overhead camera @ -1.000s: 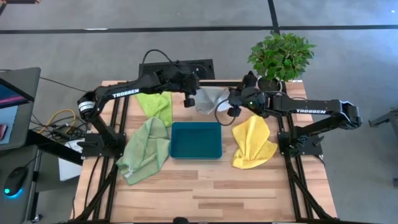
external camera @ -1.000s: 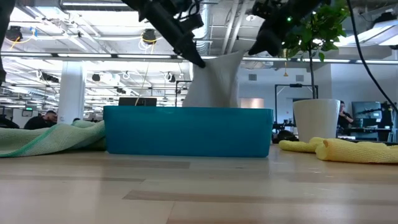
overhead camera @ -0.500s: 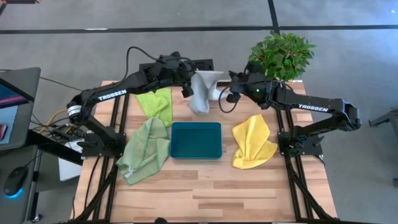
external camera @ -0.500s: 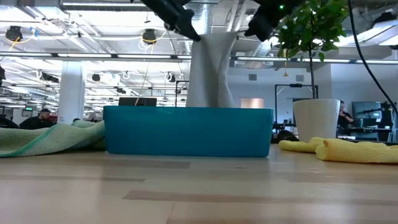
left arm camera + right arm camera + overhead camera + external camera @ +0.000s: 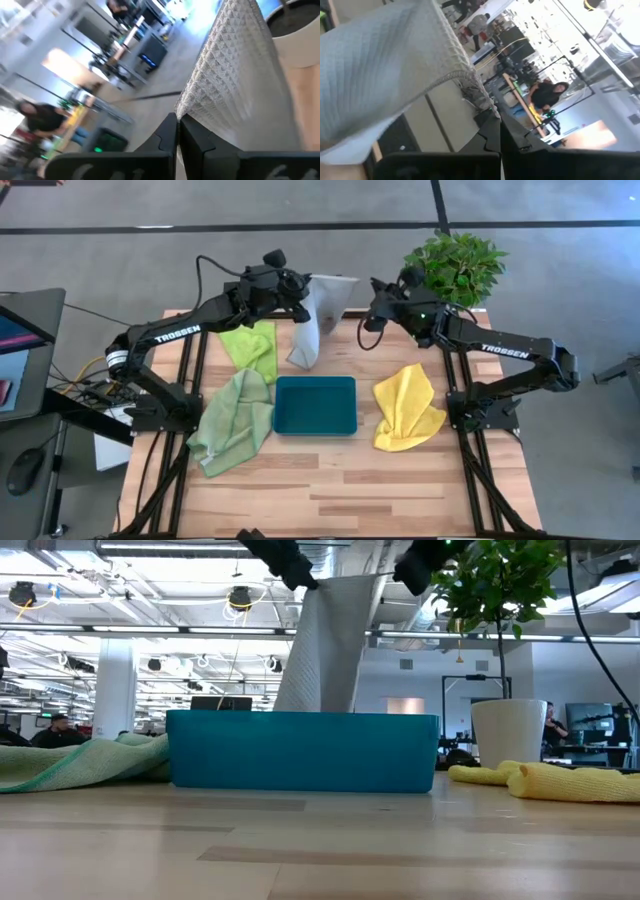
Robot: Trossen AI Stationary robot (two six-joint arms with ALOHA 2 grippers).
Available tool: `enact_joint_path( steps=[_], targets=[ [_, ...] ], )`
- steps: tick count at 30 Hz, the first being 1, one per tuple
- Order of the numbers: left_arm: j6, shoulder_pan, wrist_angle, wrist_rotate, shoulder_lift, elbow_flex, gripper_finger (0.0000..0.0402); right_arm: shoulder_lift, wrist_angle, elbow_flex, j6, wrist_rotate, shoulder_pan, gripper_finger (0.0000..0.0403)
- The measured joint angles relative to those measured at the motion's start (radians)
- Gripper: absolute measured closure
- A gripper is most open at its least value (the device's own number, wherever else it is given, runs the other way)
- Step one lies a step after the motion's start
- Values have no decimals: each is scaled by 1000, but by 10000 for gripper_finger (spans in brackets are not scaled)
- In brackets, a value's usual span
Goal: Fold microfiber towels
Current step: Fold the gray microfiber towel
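High view: both arms raised over the far half of the table, a grey towel stretched between them
Landmark: teal tray, middle of the table
Grey towel: held up in the air beyond the tray's far edge, top edge taut between the two grippers, the rest hanging down with its lower corner toward the table just past the tray's far left corner
Left gripper: beyond the tray and to its left, fingers pinched tight on the towel's top left corner; the left wrist view shows the waffle-textured cloth clamped between the closed fingers
Right gripper: beyond the tray and to its right, fingers pinched tight on the towel's other top corner; the right wrist view shows the cloth edge running into the closed fingers
Low view: grey towel hangs as a flat sheet behind the tray, its lower end hidden by the tray wall
Lime green towel: crumpled on the table, beyond the tray's far left corner
Pale green towel: spread loosely on the table just left of the tray
Yellow towel: bunched on the table right of the tray, apart from it
Potted plant: far right corner of the table, well beyond the tray
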Motion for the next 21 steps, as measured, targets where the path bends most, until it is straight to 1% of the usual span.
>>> enact_joint_path(
  steps=[4, 8, 10, 13, 17, 21],
  targets=[
    [107, 3, 39, 12, 0, 0, 401, 4, 25, 0, -10, 1, -2, 391],
    [100, 5, -49, 81, 0, 0, 401, 4, -1, 0, -10, 0, 5, 391],
    [95, -1, -116, 85, 6, 0, 401, 4, -28, 0, -10, -4, 14, 391],
    [52, -11, -229, 123, 8, 0, 401, 5, -110, 0, 10, -16, 27, 391],
    [-58, -26, -320, 241, 15, -1, 401, 5, -235, 0, 80, -21, 44, 391],
    [-130, -45, -380, 325, 47, 1, 401, 2, -361, 0, 174, -71, 66, 391]
  ],
)
